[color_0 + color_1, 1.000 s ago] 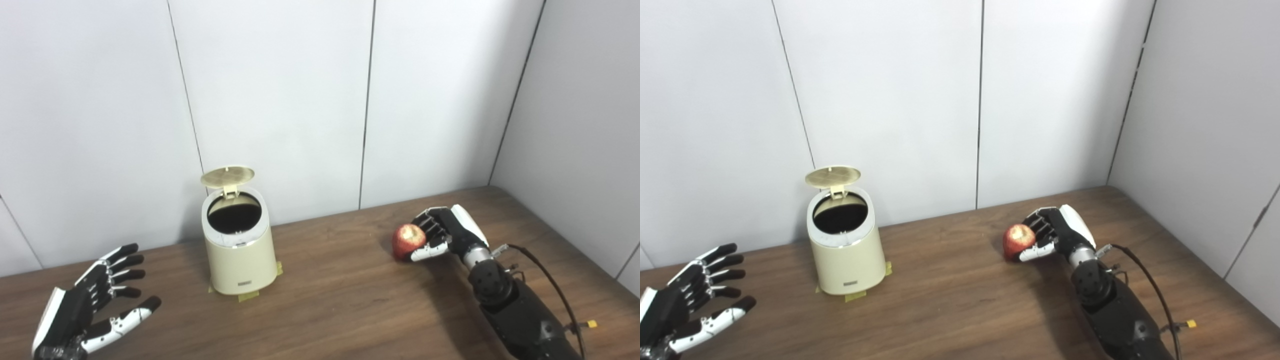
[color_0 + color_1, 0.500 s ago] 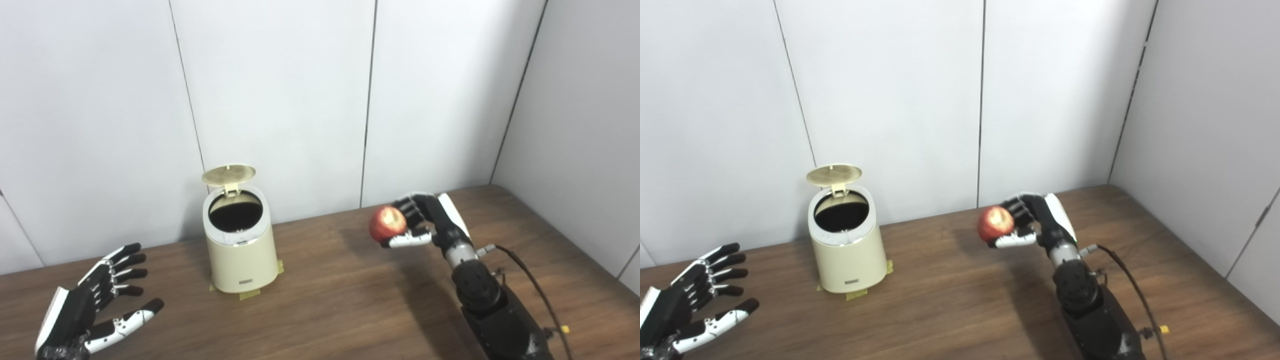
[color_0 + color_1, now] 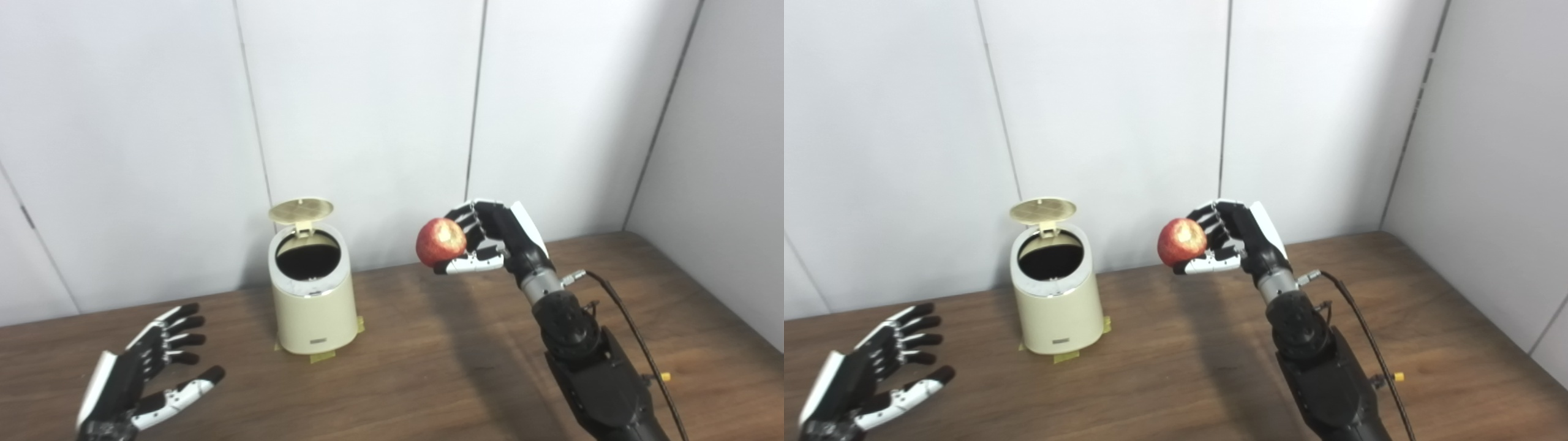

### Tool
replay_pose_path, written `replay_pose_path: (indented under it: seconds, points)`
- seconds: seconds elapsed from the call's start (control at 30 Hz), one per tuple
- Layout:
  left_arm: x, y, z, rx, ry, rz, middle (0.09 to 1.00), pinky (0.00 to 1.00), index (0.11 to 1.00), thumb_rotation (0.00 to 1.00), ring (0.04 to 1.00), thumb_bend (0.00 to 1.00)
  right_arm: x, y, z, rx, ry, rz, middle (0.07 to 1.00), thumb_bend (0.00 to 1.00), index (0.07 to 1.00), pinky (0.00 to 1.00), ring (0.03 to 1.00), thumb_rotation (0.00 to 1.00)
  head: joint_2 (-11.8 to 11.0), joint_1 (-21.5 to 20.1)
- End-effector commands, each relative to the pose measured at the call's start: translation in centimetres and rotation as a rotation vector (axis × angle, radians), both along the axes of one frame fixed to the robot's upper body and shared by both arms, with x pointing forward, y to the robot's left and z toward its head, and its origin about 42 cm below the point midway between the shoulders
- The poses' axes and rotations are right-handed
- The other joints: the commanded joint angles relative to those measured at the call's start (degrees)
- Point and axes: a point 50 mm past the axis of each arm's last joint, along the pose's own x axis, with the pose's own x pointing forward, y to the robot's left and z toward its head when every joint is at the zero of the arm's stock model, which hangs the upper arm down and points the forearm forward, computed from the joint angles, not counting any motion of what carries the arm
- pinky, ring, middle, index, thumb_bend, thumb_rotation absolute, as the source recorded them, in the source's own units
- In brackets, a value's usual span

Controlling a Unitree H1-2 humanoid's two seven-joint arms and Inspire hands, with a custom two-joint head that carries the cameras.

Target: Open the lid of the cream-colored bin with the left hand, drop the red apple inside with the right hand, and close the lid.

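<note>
My left hand [image 3: 141, 383] sits low over the table's [image 3: 429, 380] near-left corner, fingers spread, palm facing inward, holding nothing, well apart from the bin. Cream bin [image 3: 313, 306] stands near the back wall on bits of tape, lid [image 3: 301, 209] already flipped up on its rear hinge, dark mouth fully exposed. Bin looks like light plastic, so a bump could shift it, though the tape probably helps. Lid looks thin and light; for closing I'd push its front edge down, not pinch it. To the right, my right hand [image 3: 490, 239] is raised in the air, fingers and thumb curled around the red apple [image 3: 441, 241], thumb underneath, fingers behind. Apple is off the table, right of the bin and higher than its rim, not yet over the opening. Apple reads as firm, round, smooth-skinned, moderately heavy, so likely to roll in a loose hold; wrap around the widest part, as now. Top shows a pale patch, can't tell if it's a bite or the stem dip.
</note>
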Motion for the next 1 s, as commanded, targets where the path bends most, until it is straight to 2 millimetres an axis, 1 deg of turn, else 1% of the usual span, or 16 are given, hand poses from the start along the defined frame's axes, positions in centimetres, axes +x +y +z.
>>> replay_pose_path:
  seconds: [0.0,0.13,0.2,0.27,0.33,0.4,0.53,0.6,0.7,0.97]
  points:
    - [0.6,-0.7,1.6,0.001,-0.081,-0.006,0.801,0.65,0.843,0.21,0.734,0.74,0.9,1.9,3.9,0.010,-0.126,0.069,0.427,0.52,0.524,0.34,0.376,0.01,-0.1,0.8]
    - [0.6,-1.5,1.3,0.009,-0.084,-0.003,0.806,0.66,0.851,0.22,0.747,0.74,1.2,4.2,5.0,0.071,-0.125,0.125,0.426,0.52,0.528,0.30,0.353,0.01,-0.6,3.4]
    - [0.6,-1.9,1.2,0.010,-0.083,-0.002,0.807,0.66,0.851,0.21,0.749,0.73,1.3,5.3,5.5,0.064,-0.138,0.137,0.428,0.52,0.531,0.33,0.365,0.00,-0.8,4.4]
    - [0.6,-2.3,1.2,0.005,-0.078,0.000,0.809,0.65,0.849,0.21,0.751,0.74,1.6,6.4,5.7,0.050,-0.147,0.146,0.426,0.52,0.532,0.34,0.368,0.00,-1.0,5.3]
    - [0.6,-2.6,1.2,-0.005,-0.076,-0.001,0.806,0.64,0.848,0.21,0.742,0.74,1.8,7.2,5.8,0.047,-0.139,0.149,0.420,0.52,0.530,0.30,0.350,0.00,-1.2,6.0]
    - [0.7,-2.9,1.1,-0.011,-0.075,-0.003,0.806,0.64,0.848,0.21,0.740,0.75,2.0,7.9,5.9,0.050,-0.118,0.155,0.418,0.52,0.529,0.29,0.348,0.00,-1.3,7.2]
    - [0.8,-3.3,1.0,-0.017,-0.074,-0.002,0.805,0.63,0.848,0.23,0.744,0.76,2.5,8.8,5.8,0.049,-0.104,0.160,0.420,0.52,0.526,0.30,0.361,0.00,-1.3,8.4]
    - [0.8,-3.5,1.0,-0.019,-0.072,0.000,0.803,0.63,0.848,0.24,0.743,0.76,2.8,9.4,5.7,0.059,-0.097,0.164,0.422,0.52,0.522,0.32,0.375,0.00,-1.4,9.0]
    - [0.8,-3.8,1.0,-0.024,-0.070,0.003,0.801,0.64,0.845,0.22,0.746,0.76,3.2,10.1,5.5,0.070,-0.082,0.164,0.425,0.52,0.516,0.34,0.390,0.00,-1.5,9.6]
    - [0.7,-4.1,1.1,-0.018,-0.069,0.010,0.801,0.63,0.846,0.24,0.742,0.77,4.3,11.6,4.7,0.075,-0.060,0.171,0.439,0.52,0.509,0.35,0.411,0.00,-1.5,10.3]
